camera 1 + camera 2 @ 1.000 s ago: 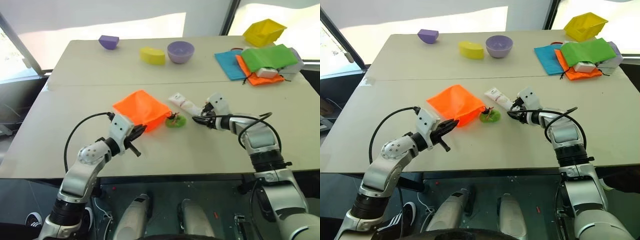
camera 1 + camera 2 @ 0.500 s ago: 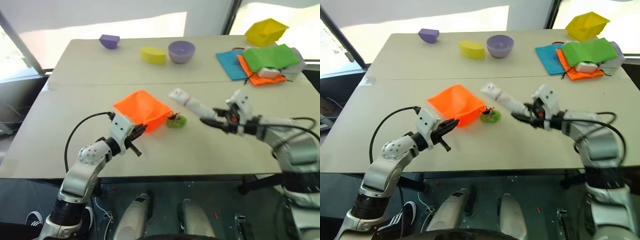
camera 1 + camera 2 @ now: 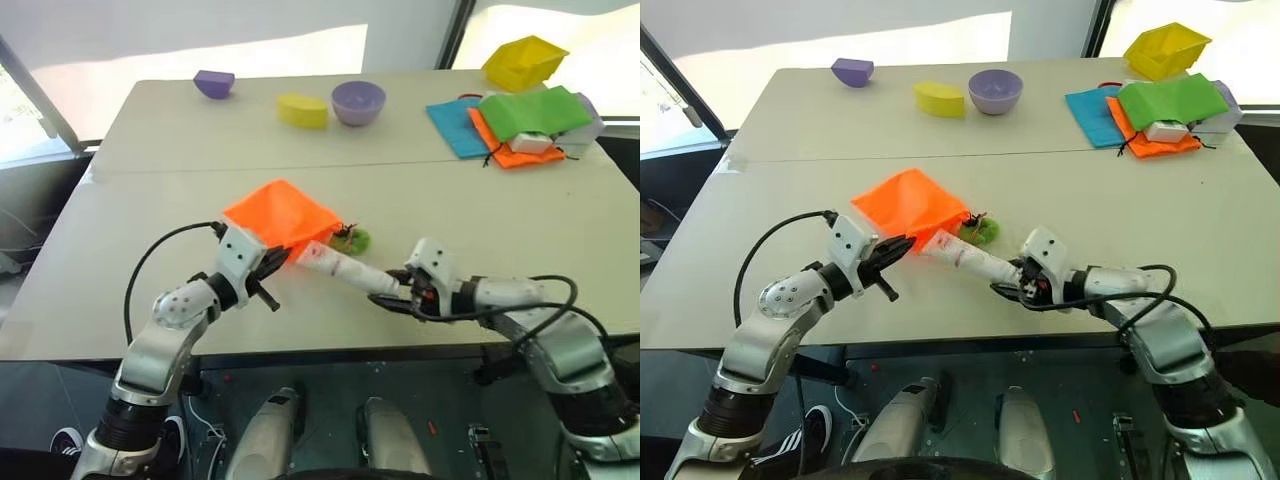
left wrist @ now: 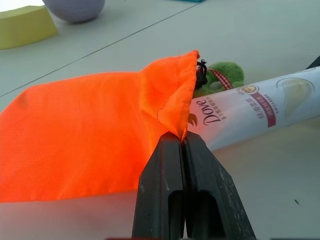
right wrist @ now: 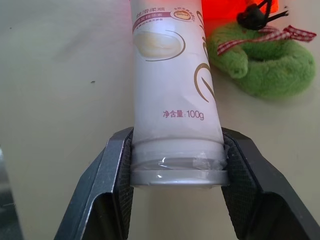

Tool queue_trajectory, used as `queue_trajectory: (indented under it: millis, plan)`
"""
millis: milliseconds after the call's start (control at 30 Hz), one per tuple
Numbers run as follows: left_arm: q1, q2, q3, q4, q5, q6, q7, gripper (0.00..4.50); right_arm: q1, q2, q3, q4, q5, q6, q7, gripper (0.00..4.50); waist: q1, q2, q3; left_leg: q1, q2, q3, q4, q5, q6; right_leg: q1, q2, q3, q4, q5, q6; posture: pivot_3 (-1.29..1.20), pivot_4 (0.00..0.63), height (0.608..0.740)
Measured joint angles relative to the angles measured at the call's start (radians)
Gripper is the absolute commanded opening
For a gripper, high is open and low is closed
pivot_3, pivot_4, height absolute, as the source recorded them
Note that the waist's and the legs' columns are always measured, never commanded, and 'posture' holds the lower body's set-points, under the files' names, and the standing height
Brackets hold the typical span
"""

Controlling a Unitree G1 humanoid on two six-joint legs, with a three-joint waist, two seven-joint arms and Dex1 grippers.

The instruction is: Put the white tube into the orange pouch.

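Tube at the pouch mouth
Right gripper (image 5: 176,165) clamps the white tube's (image 3: 345,268) cap end; left gripper (image 4: 186,150), clenched, pinches the orange pouch's (image 3: 280,213) rim.

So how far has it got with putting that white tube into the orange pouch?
Roughly midway. Done: the right pincer has gripped the white tube at its cap end, and the left pincer is shut on the edge of the orange pouch. In hand: the tube's far end sits right at that held edge. Left: sliding the tube inside and letting go.
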Motion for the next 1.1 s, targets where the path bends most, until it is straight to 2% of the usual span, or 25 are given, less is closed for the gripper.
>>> queue_trajectory:
  millis: [200,467,567,800,933,1100]
  plan:
    - [0.002,0.0,0.0,-0.011,0.0,0.002,0.005,0.0,-0.048,0.04,0.024,0.046,-0.017,-0.009,-0.026,1.81,0.001,0.0,0.0,0.0,0.0,0.0,0.0,0.0,0.001,0.002,0.0,0.0,0.0,0.001,0.003,0.0,0.15,0.74]
    - [0.002,-0.006,-0.002,-0.023,0.001,0.007,0.018,0.0,-0.096,0.154,0.09,0.119,-0.079,-0.039,-0.1,1.81,-0.002,0.0,0.0,0.003,0.0,-0.001,0.0,0.0,0.0,0.002,0.001,0.0,0.0,0.001,0.002,0.0,0.15,0.74]
    - [0.011,-0.002,-0.003,-0.026,0.001,0.013,0.017,0.0,-0.096,0.126,0.09,0.111,-0.076,-0.042,-0.069,1.81,0.001,0.0,0.0,0.002,-0.001,-0.001,0.0,0.0,0.0,0.002,0.001,0.0,0.0,0.001,0.003,0.0,0.15,0.74]
    - [0.014,0.0,-0.003,-0.028,0.001,0.013,0.017,0.0,-0.025,-0.072,0.04,0.036,-0.001,-0.033,0.105,1.81,0.001,0.0,0.0,0.002,-0.001,-0.001,0.0,0.0,0.0,0.003,0.0,0.0,0.0,0.001,0.003,0.0,0.15,0.74]
    - [0.014,0.003,-0.003,-0.028,0.0,0.013,0.012,0.0,-0.046,-0.049,-0.016,0.047,0.036,-0.016,0.091,1.81,-0.007,0.0,0.0,0.002,0.0,-0.001,0.0,0.0,0.0,0.004,0.001,0.001,0.0,0.001,0.002,0.0,0.15,0.74]
    - [0.015,0.013,-0.003,-0.031,-0.007,0.024,-0.009,0.0,-0.1,0.067,-0.047,0.065,0.064,0.029,0.016,1.81,-0.002,0.0,0.0,0.002,0.0,-0.002,0.0,0.0,0.0,0.002,0.001,0.001,0.0,0.001,0.002,0.0,0.15,0.74]
